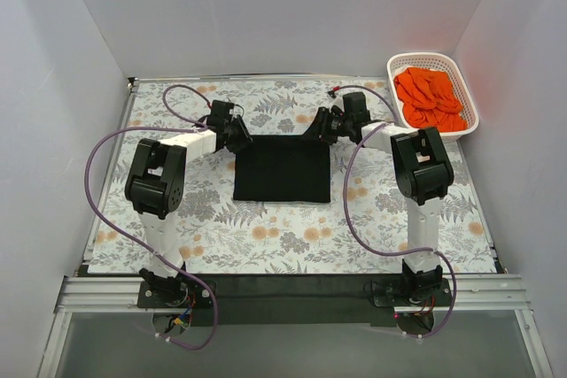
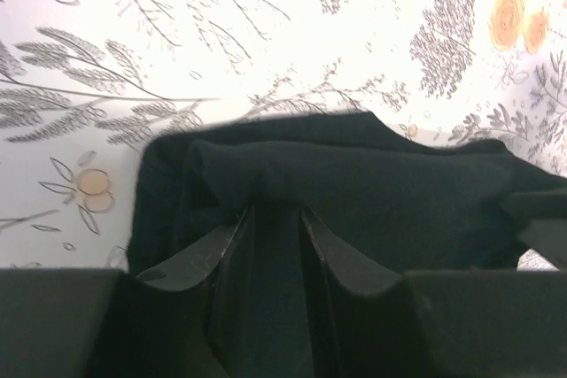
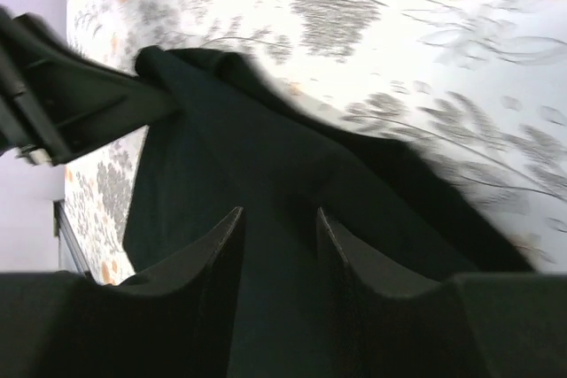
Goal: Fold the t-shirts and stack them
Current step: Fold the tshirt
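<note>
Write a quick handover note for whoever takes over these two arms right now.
Left hand: part open at the far left corner of the black t-shirt.
Right hand: part open near its far right corner.
Shirt: partly folded rectangle, centre of the table.
Orange t-shirts: heaped unfolded in the white basket, far right.
Done: first folds of the black one.
Left: finish it, fold the orange ones, stack.

the black t-shirt [image 1: 282, 168] is soft, matt cloth, finely knit and without shine. the orange t-shirts [image 1: 430, 99] look like the same matt cloth, crumpled. the basket [image 1: 422, 56] is white plastic lattice, faintly glossy. the table [image 1: 266, 236] wears a smooth, matt flower-printed cover. the left tool [image 2: 275, 219] has black plastic fingers [image 2: 199, 258], dull-sheened and scuffed.
</note>
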`<action>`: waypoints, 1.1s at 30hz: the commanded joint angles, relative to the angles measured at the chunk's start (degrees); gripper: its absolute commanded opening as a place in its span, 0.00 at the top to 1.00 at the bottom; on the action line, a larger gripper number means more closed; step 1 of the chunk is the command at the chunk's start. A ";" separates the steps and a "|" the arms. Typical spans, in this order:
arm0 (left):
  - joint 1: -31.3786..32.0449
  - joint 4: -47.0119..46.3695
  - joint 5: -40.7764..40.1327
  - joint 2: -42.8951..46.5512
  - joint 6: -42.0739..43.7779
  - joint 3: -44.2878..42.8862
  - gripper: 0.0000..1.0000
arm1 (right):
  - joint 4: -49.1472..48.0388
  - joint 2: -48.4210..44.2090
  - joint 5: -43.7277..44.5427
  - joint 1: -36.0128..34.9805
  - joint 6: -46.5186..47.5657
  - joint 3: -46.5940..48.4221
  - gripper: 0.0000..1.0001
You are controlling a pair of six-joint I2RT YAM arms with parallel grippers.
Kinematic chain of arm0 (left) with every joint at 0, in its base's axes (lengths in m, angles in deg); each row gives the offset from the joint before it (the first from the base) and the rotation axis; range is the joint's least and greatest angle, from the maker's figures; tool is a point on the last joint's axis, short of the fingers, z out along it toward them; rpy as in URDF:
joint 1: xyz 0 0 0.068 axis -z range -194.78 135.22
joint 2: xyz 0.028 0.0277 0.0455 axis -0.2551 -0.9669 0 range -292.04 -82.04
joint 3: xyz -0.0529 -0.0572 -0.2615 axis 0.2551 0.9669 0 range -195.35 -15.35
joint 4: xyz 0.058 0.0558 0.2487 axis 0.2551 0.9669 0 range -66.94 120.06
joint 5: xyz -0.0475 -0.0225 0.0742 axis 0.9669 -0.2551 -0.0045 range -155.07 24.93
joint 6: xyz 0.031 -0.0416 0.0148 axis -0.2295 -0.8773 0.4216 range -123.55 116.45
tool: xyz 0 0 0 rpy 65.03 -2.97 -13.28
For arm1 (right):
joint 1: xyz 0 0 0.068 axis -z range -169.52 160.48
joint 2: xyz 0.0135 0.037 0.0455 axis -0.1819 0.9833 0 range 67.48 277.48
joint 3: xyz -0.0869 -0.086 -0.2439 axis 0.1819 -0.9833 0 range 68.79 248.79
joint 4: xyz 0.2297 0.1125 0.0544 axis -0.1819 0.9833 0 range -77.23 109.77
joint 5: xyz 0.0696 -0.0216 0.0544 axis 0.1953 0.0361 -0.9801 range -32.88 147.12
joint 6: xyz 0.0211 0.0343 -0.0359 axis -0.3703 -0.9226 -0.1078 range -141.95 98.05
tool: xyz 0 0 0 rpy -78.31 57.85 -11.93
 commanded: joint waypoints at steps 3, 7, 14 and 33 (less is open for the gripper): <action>-1.44 -1.65 1.72 -0.88 -0.98 1.56 0.75 | -8.63 3.54 -0.14 5.04 -5.36 -1.57 0.62; -1.70 -2.35 2.33 -1.23 -1.42 4.28 0.76 | -10.05 6.18 -0.93 6.98 -7.21 -1.13 0.62; -1.97 0.71 3.22 4.30 0.15 1.13 0.68 | -9.96 -1.71 -3.40 7.07 -7.12 -4.20 0.62; -1.88 -2.01 7.79 10.81 -3.36 16.76 0.65 | -16.29 -6.47 -7.09 3.73 -3.52 -23.98 0.62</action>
